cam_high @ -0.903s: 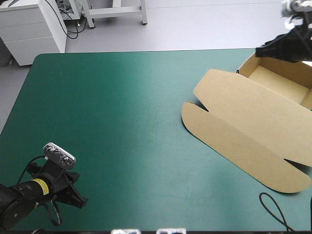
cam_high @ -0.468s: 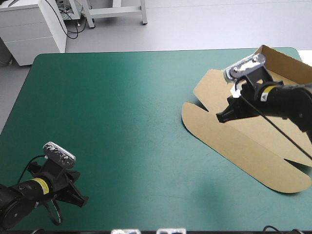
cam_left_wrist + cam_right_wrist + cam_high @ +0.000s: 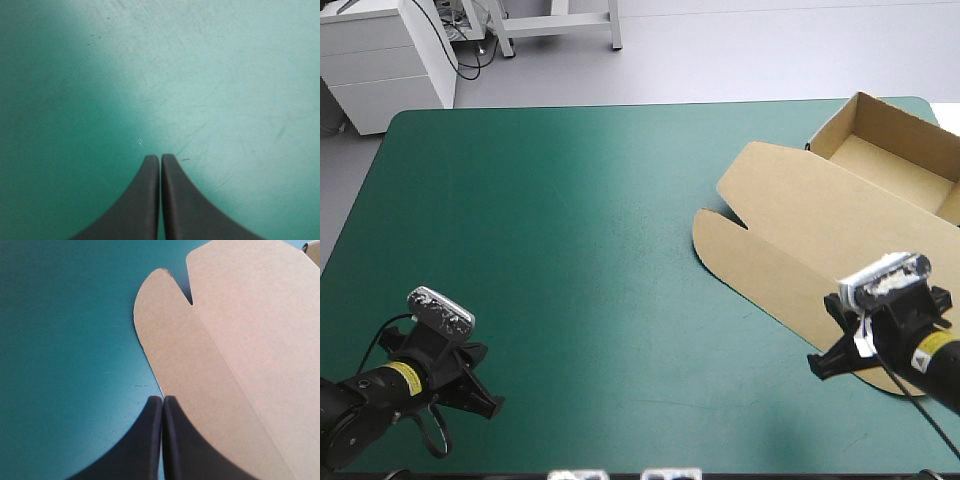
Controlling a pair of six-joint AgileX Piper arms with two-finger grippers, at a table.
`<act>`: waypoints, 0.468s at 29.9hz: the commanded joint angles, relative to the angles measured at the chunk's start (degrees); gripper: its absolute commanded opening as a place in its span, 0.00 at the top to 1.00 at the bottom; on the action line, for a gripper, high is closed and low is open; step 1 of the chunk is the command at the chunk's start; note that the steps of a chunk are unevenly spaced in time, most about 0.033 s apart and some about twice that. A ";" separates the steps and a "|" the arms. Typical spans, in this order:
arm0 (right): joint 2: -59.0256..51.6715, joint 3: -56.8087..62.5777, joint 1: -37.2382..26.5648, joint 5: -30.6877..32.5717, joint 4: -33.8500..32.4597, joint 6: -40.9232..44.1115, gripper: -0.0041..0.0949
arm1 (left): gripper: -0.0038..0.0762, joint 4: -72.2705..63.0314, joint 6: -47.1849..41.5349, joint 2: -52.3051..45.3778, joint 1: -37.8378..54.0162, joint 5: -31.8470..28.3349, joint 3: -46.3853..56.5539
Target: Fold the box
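Brown box (image 3: 886,122): tray up, lid (image 3: 820,225) flat.
Right gripper (image 3: 163,399): fingers together, empty; I see it retreat to lid's edge.
Left gripper (image 3: 160,157): fingers together, parked.

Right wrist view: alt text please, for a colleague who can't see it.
The right tool, shut and empty, hovers at the edge of the brown box, whose flat lid and rounded flap stretch ahead. Bare teal-green cover fills the other side.
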 commanded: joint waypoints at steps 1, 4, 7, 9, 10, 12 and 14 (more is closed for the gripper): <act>-6.21 4.23 0.18 -6.32 -0.24 0.21 0.97 | 0.96 0.00 -2.21 0.09 -0.04 -2.68 -1.32; -11.76 9.17 0.18 -8.28 -0.24 0.45 0.97 | 0.96 0.00 -2.08 0.09 -0.04 -2.68 -1.17; -15.74 12.23 0.18 -8.59 -0.34 2.21 0.97 | 0.96 0.00 -1.71 -0.09 -0.04 -3.17 0.02; -17.76 13.73 0.18 -8.73 -0.78 2.97 0.97 | 0.96 -0.11 -1.71 -0.09 -0.04 -3.93 1.55; -18.36 14.28 0.18 -8.73 -0.78 2.97 0.97 | 0.96 -0.11 -1.71 -0.09 -0.04 -4.23 2.31; -19.44 15.33 0.18 -8.73 -0.78 2.97 0.97 | 0.96 -0.33 -1.71 -0.09 -0.04 -4.65 3.64; -19.57 15.86 0.18 -8.05 -0.78 2.97 0.97 | 0.96 -0.60 -1.71 -0.09 -0.04 -5.11 4.71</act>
